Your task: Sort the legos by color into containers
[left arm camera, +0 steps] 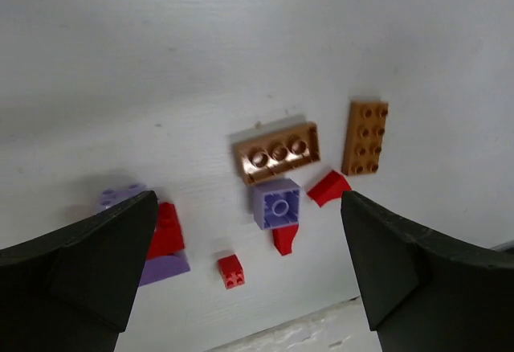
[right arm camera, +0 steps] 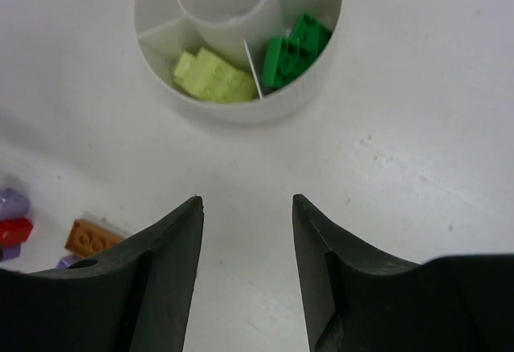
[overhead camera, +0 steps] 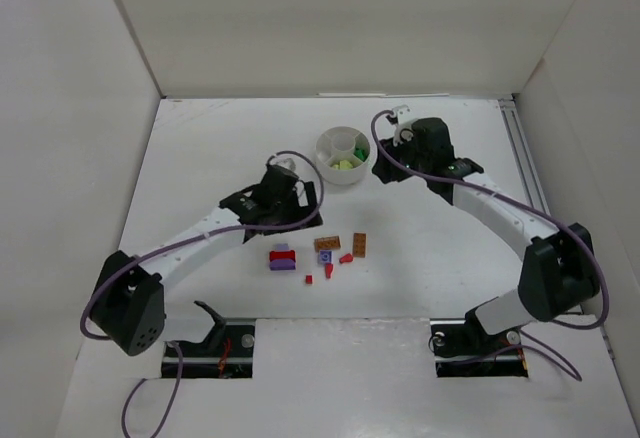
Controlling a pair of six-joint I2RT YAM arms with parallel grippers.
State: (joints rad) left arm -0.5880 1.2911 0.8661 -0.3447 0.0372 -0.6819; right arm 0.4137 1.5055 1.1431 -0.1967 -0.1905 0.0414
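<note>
Legos (overhead camera: 327,244) partly sorted: lime bricks (right arm camera: 215,77) and green bricks (right arm camera: 295,47) in separate wedges of dish (right arm camera: 233,112). Red, purple, orange-brown bricks (left arm camera: 277,153) left on table (left arm camera: 241,30). Left jaws wide open, empty, above that pile; right jaws part-open, empty, near dish.

Overhead and close wrist views, legos (overhead camera: 327,243) shared
</note>
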